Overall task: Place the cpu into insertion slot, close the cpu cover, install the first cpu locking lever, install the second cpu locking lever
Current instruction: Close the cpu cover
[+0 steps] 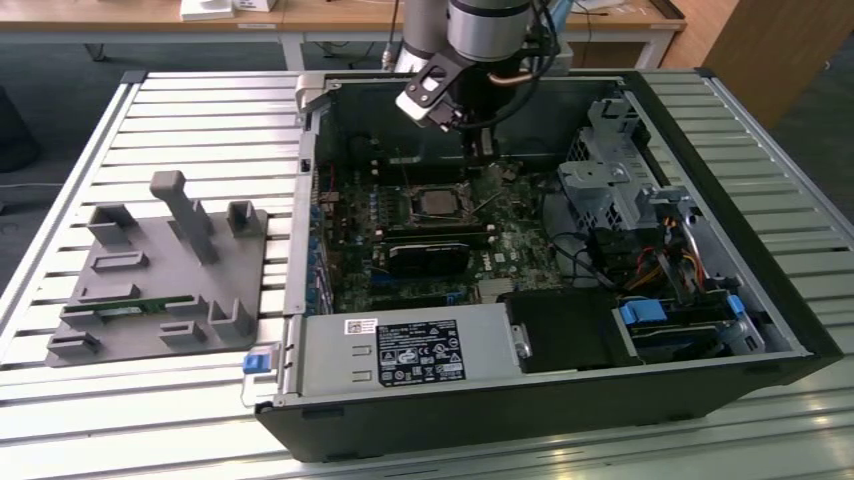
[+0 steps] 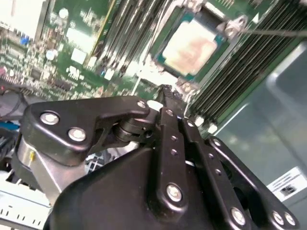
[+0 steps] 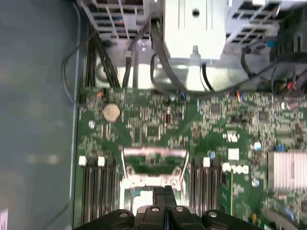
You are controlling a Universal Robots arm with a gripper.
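Observation:
The cpu (image 1: 434,203) lies flat in the insertion slot (image 1: 408,205) on the green board inside the open computer case. Its dull silver top (image 2: 189,45) shows a green border all round in the second wrist view. The cpu cover (image 3: 153,152), a thin silver frame, appears lifted off the chip at the socket's right side. A thin metal lever rod (image 2: 278,32) sticks out from one socket corner. My gripper (image 1: 478,158) hangs just above the socket's right edge. Its black fingers (image 3: 165,194) are shut together with nothing between them, their tips (image 2: 165,92) close to the frame.
Long black memory slots (image 3: 96,191) flank the socket. A black card (image 1: 427,250) lies nearer the case front. The drive cage (image 1: 607,180) and cables fill the exterior view's right, the power supply (image 1: 407,352) the front. A grey fixture (image 1: 160,270) sits outside on the slatted table.

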